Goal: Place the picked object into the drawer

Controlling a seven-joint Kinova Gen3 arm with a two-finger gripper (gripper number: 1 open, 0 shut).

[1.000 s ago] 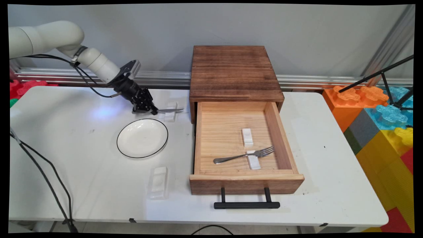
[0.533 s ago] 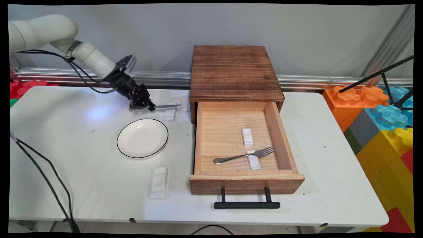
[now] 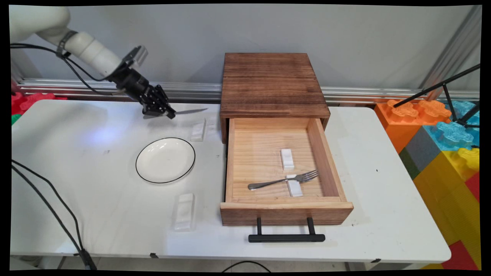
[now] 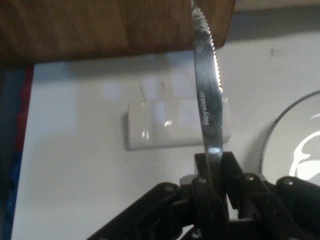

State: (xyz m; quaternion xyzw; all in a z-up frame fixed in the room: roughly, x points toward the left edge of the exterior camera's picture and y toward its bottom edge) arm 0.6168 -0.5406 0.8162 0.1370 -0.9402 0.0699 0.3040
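My gripper [image 3: 170, 114] [image 4: 215, 162] is shut on the handle of a steel knife [image 3: 191, 111] [image 4: 206, 95], held in the air above the table's back left. The serrated blade points right, toward the wooden drawer box [image 3: 273, 83] [image 4: 100, 25]. Just below the knife lies a small white rest [image 3: 198, 131] [image 4: 175, 125] on the table. A white plate [image 3: 165, 160] [image 4: 295, 145] with a black rim sits nearer the front, apart from the gripper.
The drawer [image 3: 282, 172] is pulled open, holding a fork [image 3: 284, 180] laid across a white rest [image 3: 294, 185], with another white rest [image 3: 287, 159] behind it. A further white rest [image 3: 183, 211] lies near the table's front. Coloured foam blocks [image 3: 441, 134] stand at the right.
The gripper has lifted the knife off the white rest and drawn it up and to the left. The rest stays on the table.
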